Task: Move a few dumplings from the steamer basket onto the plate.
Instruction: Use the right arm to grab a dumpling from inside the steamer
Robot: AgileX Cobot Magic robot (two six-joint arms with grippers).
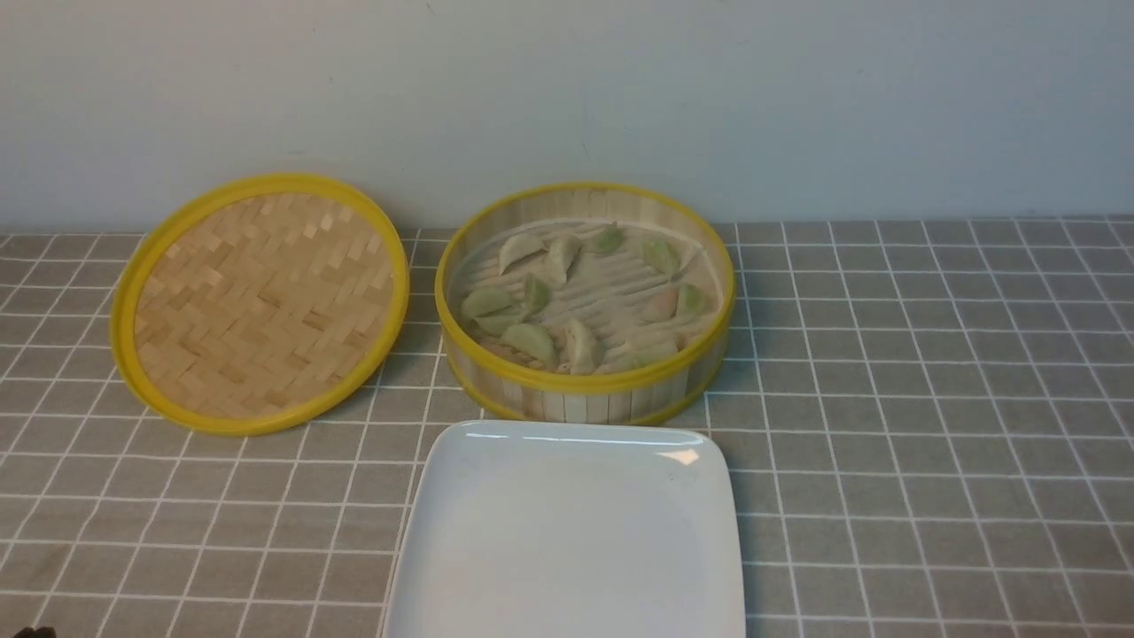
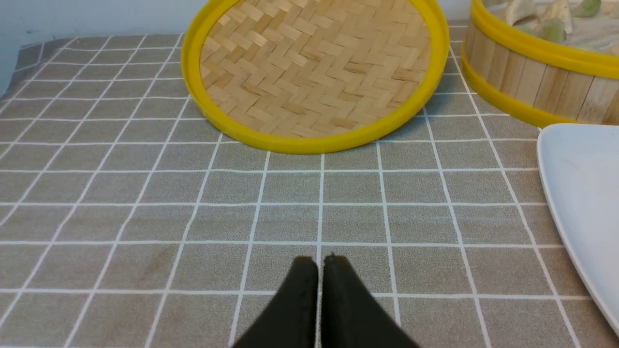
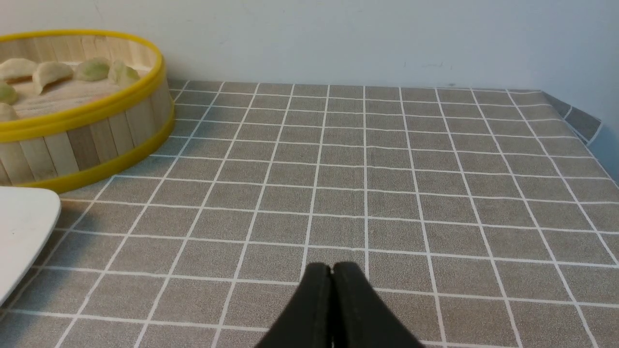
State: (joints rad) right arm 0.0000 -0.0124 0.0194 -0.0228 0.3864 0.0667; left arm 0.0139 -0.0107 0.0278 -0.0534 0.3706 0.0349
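Dumplings [image 1: 530,340], pale green and cream, lie scattered on the slatted floor of the round bamboo steamer basket [image 1: 585,384]. They look soft, light and easily torn, so are best pinched gently across the plump belly. Just in front of the basket sits the glossy white square plate [image 1: 567,532]. The left gripper [image 2: 320,263] and right gripper [image 3: 331,268] are both pressed together, holding nothing.

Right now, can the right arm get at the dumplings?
Probably yes: the basket is open, lid set aside, dumplings exposed; only bare cloth lies between it and the shut right end effector.
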